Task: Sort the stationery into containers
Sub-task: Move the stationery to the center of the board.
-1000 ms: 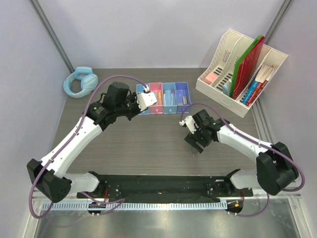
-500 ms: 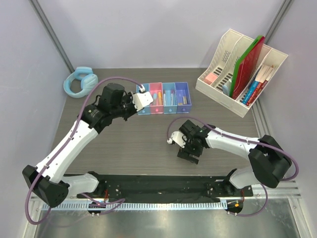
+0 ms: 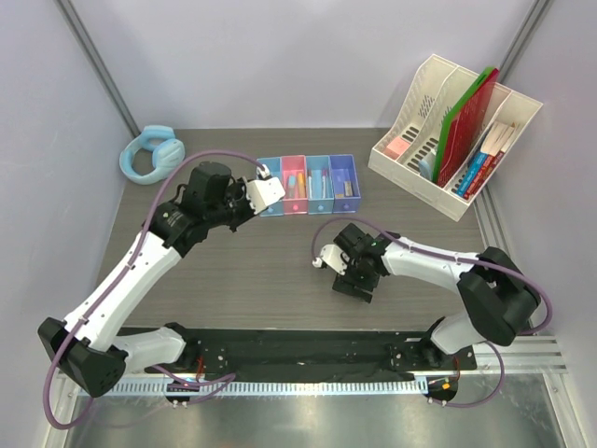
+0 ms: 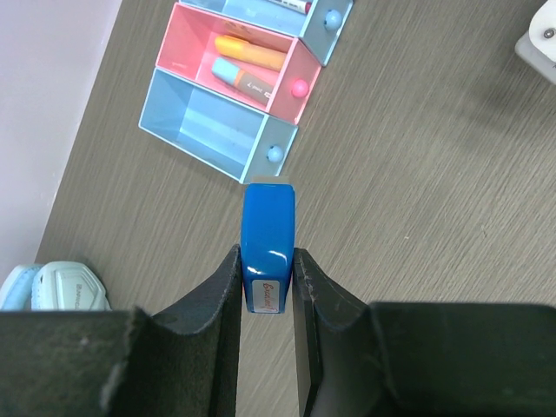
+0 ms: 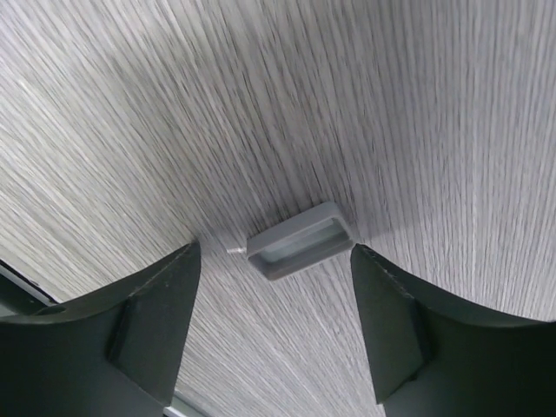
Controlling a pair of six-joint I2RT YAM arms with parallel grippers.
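Note:
My left gripper [image 4: 268, 262] is shut on the blue block [image 4: 268, 228], which hangs above the table just in front of the end blue bin [image 4: 208, 130]. The containers [image 3: 308, 183] form a row at the back. A yellow marker [image 4: 252, 52] and a pale blue tube [image 4: 233, 73] lie in the pink bin [image 4: 300, 65]. My right gripper [image 5: 276, 254] is open and low over the table, one finger on each side of the grey eraser [image 5: 300, 241], not touching it. In the top view that gripper [image 3: 355, 278] hides the eraser.
Light blue headphones [image 3: 149, 154] lie at the back left. A cream file organiser [image 3: 410, 121] with red and green folders [image 3: 469, 117] stands at the back right. The black base rail [image 3: 298, 350] runs along the near edge.
My right gripper moved left and toward the near edge, came down over the eraser, and its jaws narrowed a little. My left arm drew back slightly from the bins, still holding the block.

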